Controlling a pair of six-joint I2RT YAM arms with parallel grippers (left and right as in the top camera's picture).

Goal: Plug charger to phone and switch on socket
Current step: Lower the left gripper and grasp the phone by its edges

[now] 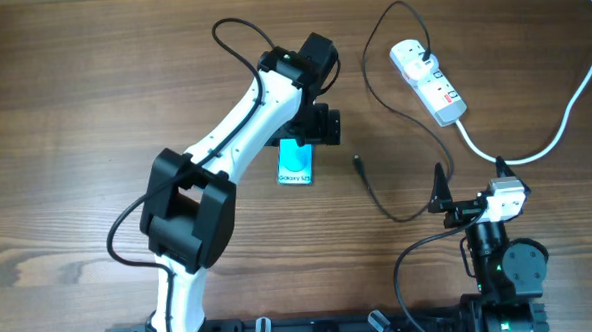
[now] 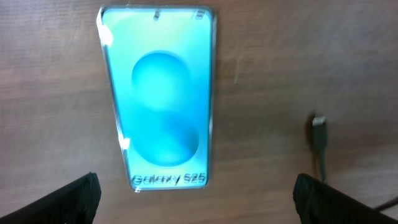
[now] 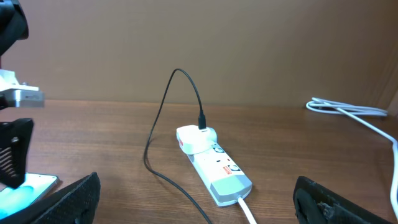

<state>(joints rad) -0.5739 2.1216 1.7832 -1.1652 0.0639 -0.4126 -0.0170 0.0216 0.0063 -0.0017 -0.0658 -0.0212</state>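
Phone [image 1: 295, 164] lies flat, screen up, approx. at table centre. The screen glows teal w/ dark text along the short edge at 6 o'clock; in the left wrist view it [image 2: 160, 99] reads "Galaxy S25".

Charger [image 1: 377, 197]: thin black cable. Its small plug [image 1: 358, 163] lies loose on the wood at 3 o'clock of the phone, near it but not touching (left wrist view [image 2: 319, 134]). The cable curls toward 5 o'clock, then loops up to the socket [image 1: 428, 77] at 2 o'clock and enters its far end. Socket = white strip w/ red-marked switches, lying flat (right wrist view [image 3: 214, 165]). A thick white cord [image 1: 564, 114] leaves its near end, bends at 3 o'clock and exits the top-right corner.

Left gripper [image 2: 196, 199] is over the phone's 12 o'clock end, jaws spread wide. Its fingers [image 2: 68, 202] show only in the bottom corners, clear of the phone.

Right gripper [image 3: 196, 199] is at 4 o'clock of the phone, well apart, facing the socket, jaws also spread.

Table [image 1: 93, 95]: mid-brown wood grain, matte, grain running left-right. Behind it is a plain tan-brown wall [image 3: 249, 43].
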